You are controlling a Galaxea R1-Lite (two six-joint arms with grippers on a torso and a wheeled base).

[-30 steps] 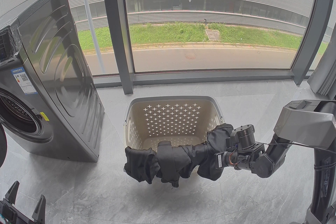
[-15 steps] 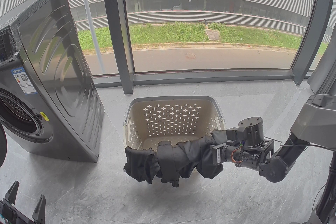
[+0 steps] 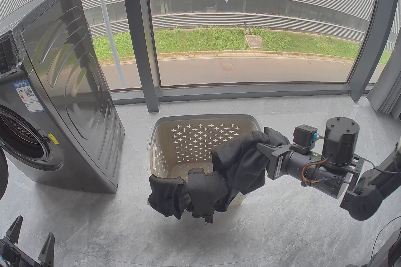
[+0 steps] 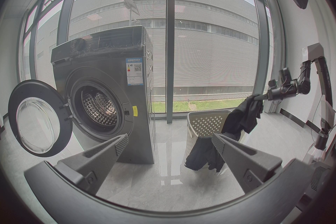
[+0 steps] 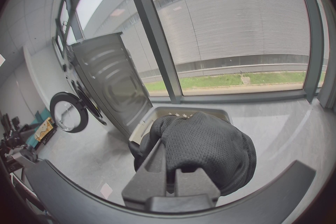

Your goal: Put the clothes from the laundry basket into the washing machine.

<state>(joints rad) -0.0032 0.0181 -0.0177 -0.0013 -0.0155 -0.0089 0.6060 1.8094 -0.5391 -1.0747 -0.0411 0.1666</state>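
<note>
My right gripper [image 5: 171,174] is clamped on a black mesh garment [image 3: 238,161], holding its upper bunch above the laundry basket [image 3: 204,117], while the rest hangs outside over the basket's near rim. My left gripper [image 4: 168,137] sits low, jaws wide, with nothing in them. The washing machine [image 3: 62,84] stands well to my left, door open. I judge the draped tail could catch the rim and drag or tip the basket as I lift, or my thin pinch could slip and drop the cloth on the floor
</note>
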